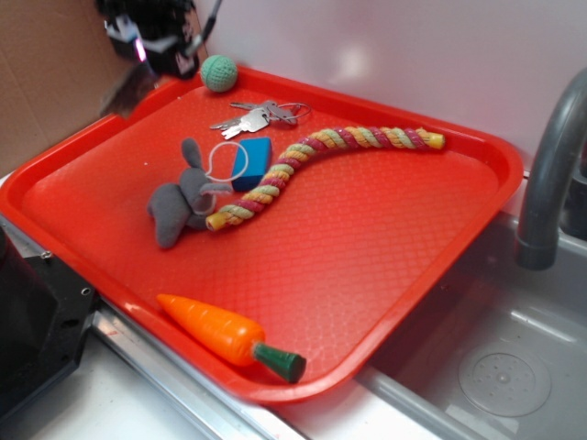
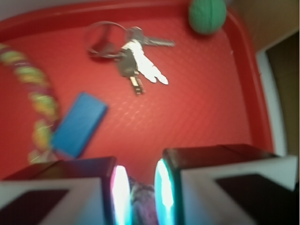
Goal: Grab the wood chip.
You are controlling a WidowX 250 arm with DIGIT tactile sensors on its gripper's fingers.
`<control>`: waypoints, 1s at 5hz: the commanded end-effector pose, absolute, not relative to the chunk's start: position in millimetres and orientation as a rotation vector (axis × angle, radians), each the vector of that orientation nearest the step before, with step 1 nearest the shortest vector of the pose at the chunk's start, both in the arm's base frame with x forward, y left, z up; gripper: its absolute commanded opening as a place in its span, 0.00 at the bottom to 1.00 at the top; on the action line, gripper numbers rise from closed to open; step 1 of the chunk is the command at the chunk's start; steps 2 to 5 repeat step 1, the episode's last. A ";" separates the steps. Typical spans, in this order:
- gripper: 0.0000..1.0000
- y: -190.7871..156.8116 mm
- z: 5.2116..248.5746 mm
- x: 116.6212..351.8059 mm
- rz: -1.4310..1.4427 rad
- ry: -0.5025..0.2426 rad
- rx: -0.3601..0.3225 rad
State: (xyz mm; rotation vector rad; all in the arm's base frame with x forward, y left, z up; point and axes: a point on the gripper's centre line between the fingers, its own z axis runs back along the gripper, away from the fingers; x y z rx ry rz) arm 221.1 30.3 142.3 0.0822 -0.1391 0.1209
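My gripper hangs above the far left corner of the red tray, lifted off its surface. A brown-grey blurred sliver, the wood chip, dangles below it over the tray's rim. In the wrist view the gripper has its two glowing pads close together, shut on the rough grey-brown wood chip wedged between them. Below it lies the red tray.
On the tray lie a green ball, keys, a blue block, a braided rope, a grey plush bunny and a toy carrot. A faucet and sink stand right; cardboard stands left.
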 end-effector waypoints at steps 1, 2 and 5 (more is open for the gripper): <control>0.00 50.8 226.3 190.3 0.148 -0.218 -0.016; 0.00 50.8 226.3 190.3 0.148 -0.218 -0.016; 0.00 50.8 226.3 190.3 0.148 -0.218 -0.016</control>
